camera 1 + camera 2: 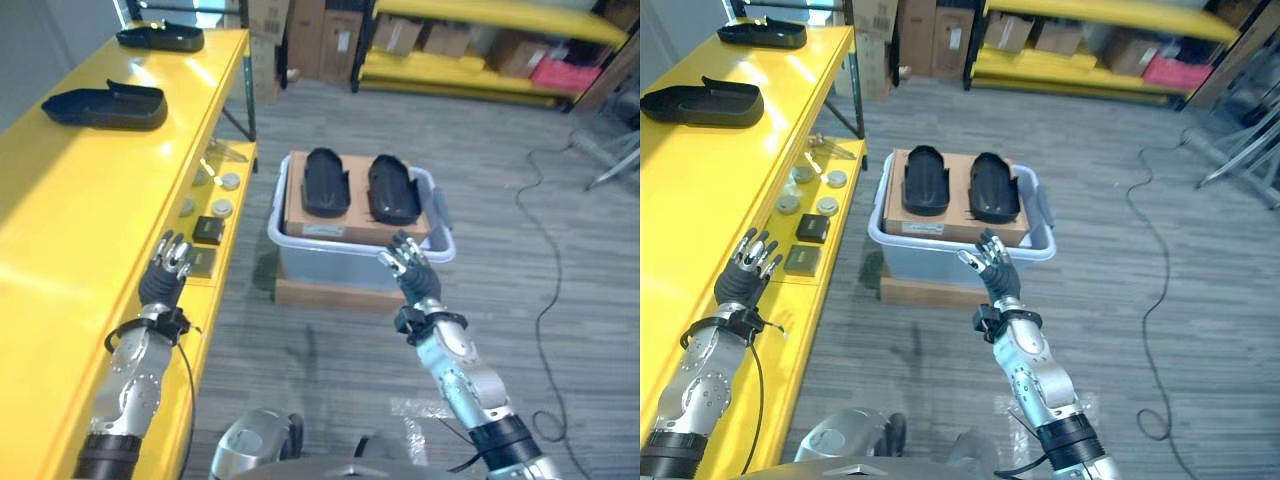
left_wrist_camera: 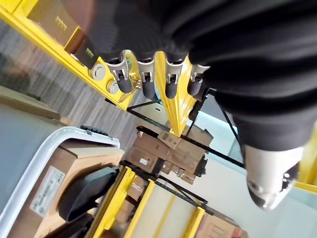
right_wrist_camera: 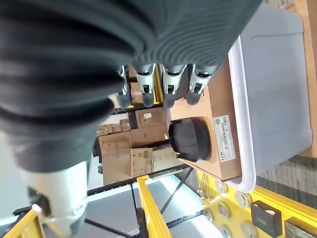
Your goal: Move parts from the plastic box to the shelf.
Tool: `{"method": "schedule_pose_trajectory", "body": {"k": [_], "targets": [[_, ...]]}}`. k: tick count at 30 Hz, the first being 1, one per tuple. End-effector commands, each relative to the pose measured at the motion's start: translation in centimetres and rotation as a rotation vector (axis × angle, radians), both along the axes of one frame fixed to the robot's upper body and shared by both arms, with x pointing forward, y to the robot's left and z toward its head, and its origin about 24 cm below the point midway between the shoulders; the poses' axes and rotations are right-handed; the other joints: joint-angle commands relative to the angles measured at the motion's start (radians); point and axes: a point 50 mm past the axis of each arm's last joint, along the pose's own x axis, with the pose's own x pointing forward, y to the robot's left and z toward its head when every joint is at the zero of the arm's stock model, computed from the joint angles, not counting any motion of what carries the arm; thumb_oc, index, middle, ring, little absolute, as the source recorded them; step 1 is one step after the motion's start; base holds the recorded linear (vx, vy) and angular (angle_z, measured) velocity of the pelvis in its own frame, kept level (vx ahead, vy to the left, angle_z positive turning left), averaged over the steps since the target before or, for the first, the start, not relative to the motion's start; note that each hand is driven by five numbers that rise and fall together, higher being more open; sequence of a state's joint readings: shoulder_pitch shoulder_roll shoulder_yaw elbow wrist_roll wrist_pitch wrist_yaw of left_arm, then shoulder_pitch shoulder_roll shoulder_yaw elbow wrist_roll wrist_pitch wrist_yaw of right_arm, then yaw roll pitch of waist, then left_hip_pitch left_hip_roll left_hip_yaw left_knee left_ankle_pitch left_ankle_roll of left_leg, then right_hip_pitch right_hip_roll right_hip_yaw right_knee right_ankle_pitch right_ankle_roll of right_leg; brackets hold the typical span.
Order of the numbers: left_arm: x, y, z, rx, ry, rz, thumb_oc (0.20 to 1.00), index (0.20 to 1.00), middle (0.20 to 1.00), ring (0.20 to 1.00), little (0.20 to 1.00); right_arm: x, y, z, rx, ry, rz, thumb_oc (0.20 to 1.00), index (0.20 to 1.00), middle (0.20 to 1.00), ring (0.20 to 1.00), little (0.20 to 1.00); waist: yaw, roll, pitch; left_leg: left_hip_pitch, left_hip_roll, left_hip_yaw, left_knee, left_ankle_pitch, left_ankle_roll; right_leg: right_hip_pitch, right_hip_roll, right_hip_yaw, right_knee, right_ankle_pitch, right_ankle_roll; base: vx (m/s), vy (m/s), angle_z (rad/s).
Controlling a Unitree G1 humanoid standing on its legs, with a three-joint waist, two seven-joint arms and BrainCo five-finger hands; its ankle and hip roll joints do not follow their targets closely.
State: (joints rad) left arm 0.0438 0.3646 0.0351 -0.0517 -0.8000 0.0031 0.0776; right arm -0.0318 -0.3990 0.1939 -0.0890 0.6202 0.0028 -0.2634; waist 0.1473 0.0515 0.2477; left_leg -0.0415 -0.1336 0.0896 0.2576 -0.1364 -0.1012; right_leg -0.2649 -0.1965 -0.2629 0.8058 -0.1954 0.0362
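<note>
Lying side by side lengthwise front-to-back, two black parts (image 1: 360, 187) fill the plastic box (image 1: 290, 255); both hands' fingers relaxed, empty.

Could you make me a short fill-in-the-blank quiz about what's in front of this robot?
1. The plastic box holds ___ black parts on a cardboard box.
2. The shelf is coloured ___.
3. On top of the shelf lie ___ black parts.
4. Both the left hand and the right hand hold ___.

Missing words: two; yellow; two; nothing
</note>
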Motion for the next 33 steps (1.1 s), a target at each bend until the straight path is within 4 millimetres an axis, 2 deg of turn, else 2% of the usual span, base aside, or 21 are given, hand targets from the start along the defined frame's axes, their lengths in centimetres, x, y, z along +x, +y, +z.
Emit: {"method": "schedule_pose_trajectory", "body": {"k": [1, 2, 3, 4, 5, 6, 8, 12, 18, 21, 22, 30, 32, 33], "targets": [[-0.3, 0.1, 2.7, 0.094, -0.126, -0.072, 1.000, 1.000, 1.000, 1.000, 1.000, -0.1, -2.2, 1.0, -0.025, -0.099, -0.056, 1.000, 1.000, 1.000, 1.000, 1.000, -0.015, -0.038, -0.063, -0.044, 0.031, -0.074, -0.101, 0.088, 0.170, 0.130, 0.014, 0.049, -0.465, 0.236, 0.097, 0.15, -0.428, 1.02], [-0.3, 0.3, 2.8, 0.098, -0.129, -0.079, 1.000, 1.000, 1.000, 1.000, 1.000, -0.1, -2.7, 1.1, -0.018, -0.106, -0.060, 1.000, 1.000, 1.000, 1.000, 1.000, -0.030, -0.051, -0.056, -0.038, 0.030, -0.089, -0.084, 0.066, 0.170, 0.085, 0.006, 0.100, -0.550, 0.309, 0.109, 0.12, -0.344, 1.16], [-0.3, 0.4, 2.8, 0.098, -0.129, -0.078, 1.000, 1.000, 1.000, 1.000, 1.000, -0.1, -2.9, 1.2, -0.014, -0.109, -0.059, 1.000, 1.000, 1.000, 1.000, 1.000, -0.032, -0.052, -0.053, -0.037, 0.041, -0.088, -0.075, 0.056, 0.170, 0.073, 0.011, 0.121, -0.553, 0.320, 0.112, 0.09, -0.283, 0.84], [-0.4, 0.5, 2.8, 0.095, -0.130, -0.073, 1.000, 1.000, 1.000, 1.000, 1.000, -0.1, -3.2, 1.5, -0.013, -0.109, -0.055, 1.000, 1.000, 1.000, 1.000, 1.000, -0.034, -0.050, -0.057, -0.037, 0.064, -0.083, -0.088, 0.066, 0.160, 0.105, 0.024, 0.122, -0.564, 0.276, 0.115, 0.10, -0.246, 0.23], [-0.4, 0.6, 2.7, 0.088, -0.131, -0.076, 1.000, 1.000, 1.000, 1.000, 1.000, 0.0, -3.7, 1.7, -0.020, -0.110, -0.060, 1.000, 1.000, 1.000, 1.000, 1.000, -0.032, -0.055, -0.059, -0.032, 0.082, -0.085, -0.096, 0.073, 0.138, 0.152, 0.027, 0.096, -0.641, 0.258, 0.125, 0.12, -0.279, 0.23], [-0.3, 0.5, 2.5, 0.078, -0.129, -0.087, 1.000, 1.000, 1.000, 1.000, 1.000, 0.1, -3.8, 1.9, -0.029, -0.111, -0.059, 1.000, 1.000, 1.000, 1.000, 1.000, -0.029, -0.061, -0.062, -0.031, 0.093, -0.087, -0.099, 0.084, 0.120, 0.183, 0.029, 0.079, -0.686, 0.259, 0.131, 0.14, -0.289, 0.33], [-0.5, -0.1, 2.2, 0.057, -0.130, -0.097, 1.000, 1.000, 1.000, 1.000, 1.000, 0.4, -4.0, 2.4, -0.068, -0.121, -0.053, 1.000, 1.000, 1.000, 1.000, 1.000, -0.028, -0.067, -0.066, -0.027, 0.139, -0.074, -0.108, 0.106, 0.081, 0.255, 0.049, 0.062, -0.765, 0.247, 0.118, 0.12, -0.255, 0.24], [-1.1, -0.1, 2.0, 0.037, -0.125, -0.085, 1.000, 1.000, 1.000, 1.000, 1.000, 0.1, -4.9, 2.8, -0.089, -0.117, -0.080, 1.000, 1.000, 1.000, 1.000, 1.000, -0.029, -0.074, -0.080, -0.026, 0.181, -0.073, -0.128, 0.130, 0.050, 0.309, 0.079, 0.024, -0.831, 0.240, 0.089, 0.05, -0.210, 0.04], [-0.9, -0.9, 2.0, 0.015, -0.145, -0.105, 1.000, 1.000, 1.000, 1.000, 1.000, 0.2, -5.7, 2.9, -0.126, -0.112, -0.098, 1.000, 1.000, 1.000, 1.000, 1.000, -0.035, -0.085, -0.088, -0.059, 0.218, -0.063, -0.114, 0.151, 0.026, 0.336, 0.111, -0.010, -0.869, 0.235, 0.058, -0.01, -0.158, 0.05], [-0.7, -1.2, 1.6, -0.011, -0.142, -0.120, 1.000, 1.000, 1.000, 1.000, 1.000, 0.2, -5.9, 3.0, -0.125, -0.112, -0.122, 1.000, 1.000, 1.000, 1.000, 1.000, -0.048, -0.086, -0.088, -0.067, 0.225, -0.028, -0.096, 0.149, 0.026, 0.343, 0.115, -0.028, -0.878, 0.238, 0.054, 0.01, -0.053, 0.24], [-0.5, -1.3, 1.6, -0.009, -0.143, -0.138, 1.000, 1.000, 1.000, 1.000, 1.000, 0.2, -5.9, 2.9, -0.114, -0.109, -0.142, 1.000, 1.000, 1.000, 1.000, 1.000, -0.057, -0.080, -0.093, -0.053, 0.212, -0.015, -0.114, 0.146, 0.031, 0.335, 0.114, -0.030, -0.863, 0.233, 0.058, 0.02, 0.013, 0.49], [-0.6, -1.2, 1.9, 0.026, -0.136, -0.159, 1.000, 1.000, 1.000, 1.000, 1.000, 0.1, -5.1, 2.3, -0.105, -0.092, -0.145, 1.000, 1.000, 1.000, 1.000, 1.000, -0.054, -0.061, -0.104, -0.006, 0.160, -0.066, -0.148, 0.126, 0.044, 0.322, 0.098, 0.026, -0.837, 0.228, 0.076, 0.05, 0.107, -0.06], [-0.7, -1.0, 2.1, 0.059, -0.130, -0.172, 1.000, 1.000, 1.000, 1.000, 1.000, 0.0, -4.8, 2.6, -0.089, -0.106, -0.138, 1.000, 1.000, 1.000, 1.000, 1.000, -0.051, -0.053, -0.102, -0.003, 0.151, -0.062, -0.147, 0.114, 0.055, 0.305, 0.090, 0.020, -0.775, 0.202, 0.081, 0.03, 0.111, -0.39], [-0.7, -1.0, 2.2, 0.083, -0.122, -0.199, 1.000, 1.000, 1.000, 1.000, 1.000, 0.0, -4.6, 2.9, -0.078, -0.116, -0.135, 1.000, 1.000, 1.000, 1.000, 1.000, -0.049, -0.042, -0.094, -0.001, 0.146, -0.061, -0.140, 0.106, 0.069, 0.277, 0.080, 0.011, -0.689, 0.174, 0.087, 0.01, 0.093, -0.59]]}}
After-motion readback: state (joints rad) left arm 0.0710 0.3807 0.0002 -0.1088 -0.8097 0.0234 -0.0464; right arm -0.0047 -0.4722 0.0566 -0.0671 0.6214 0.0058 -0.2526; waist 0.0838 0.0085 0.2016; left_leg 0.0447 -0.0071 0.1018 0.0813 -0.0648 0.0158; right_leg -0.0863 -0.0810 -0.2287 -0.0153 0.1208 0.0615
